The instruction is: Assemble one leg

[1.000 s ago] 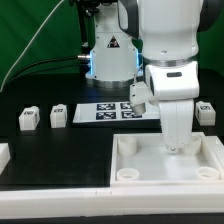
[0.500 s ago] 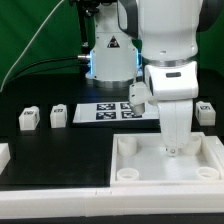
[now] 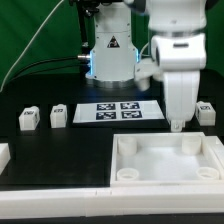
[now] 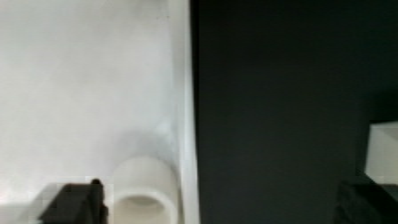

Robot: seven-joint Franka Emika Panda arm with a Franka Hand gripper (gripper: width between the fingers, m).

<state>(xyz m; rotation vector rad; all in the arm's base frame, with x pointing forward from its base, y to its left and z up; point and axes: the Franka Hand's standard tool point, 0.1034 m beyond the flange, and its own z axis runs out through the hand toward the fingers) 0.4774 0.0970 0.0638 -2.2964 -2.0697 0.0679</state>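
hovering over the tray (image 3: 128,172) at its 1 o'clock corner, gripper (image 3: 178,124) had fingers spread wide, gripping nothing. nearest leg (image 3: 206,112) sat on the table (image 3: 50,150) at gripper's 12 o'clock, apart.

No words or numbers can be read anywhere. A warning triangle (image 3: 113,43) stands on the arm's base (image 3: 110,66). Four black-and-white square tags lie on the marker board (image 3: 120,111). Each of three small white posts (image 3: 28,119) (image 3: 58,115) (image 3: 206,112) carries one such tag.
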